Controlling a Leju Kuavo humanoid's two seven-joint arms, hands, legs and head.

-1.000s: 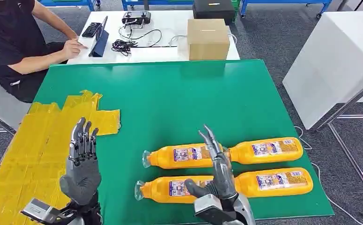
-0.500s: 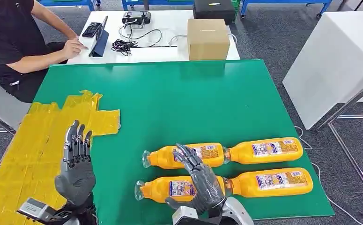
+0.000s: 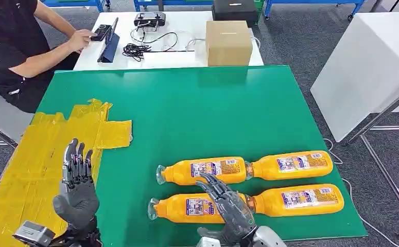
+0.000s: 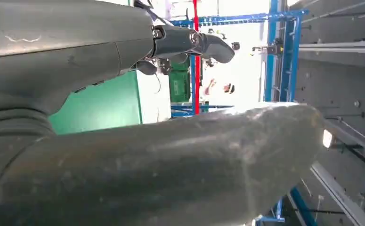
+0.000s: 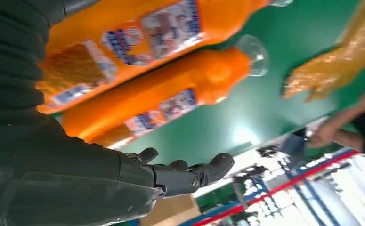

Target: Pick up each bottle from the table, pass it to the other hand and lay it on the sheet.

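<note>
Four orange bottles lie on green bench in two rows. Right hand (image 3: 227, 208) hovers over near-left bottle (image 3: 187, 207), fingers (image 3: 212, 184) spread, holding nothing. Left hand (image 3: 76, 191) raised above yellow sheet (image 3: 37, 154), fingers apart, empty. Person (image 3: 17, 46) sits at far-left corner.

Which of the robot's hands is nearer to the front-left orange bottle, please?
The right. The right hand hangs over the front-left bottle, fingers spread above its label end. The left hand is raised over the yellow sheet, well off to the side.
</note>
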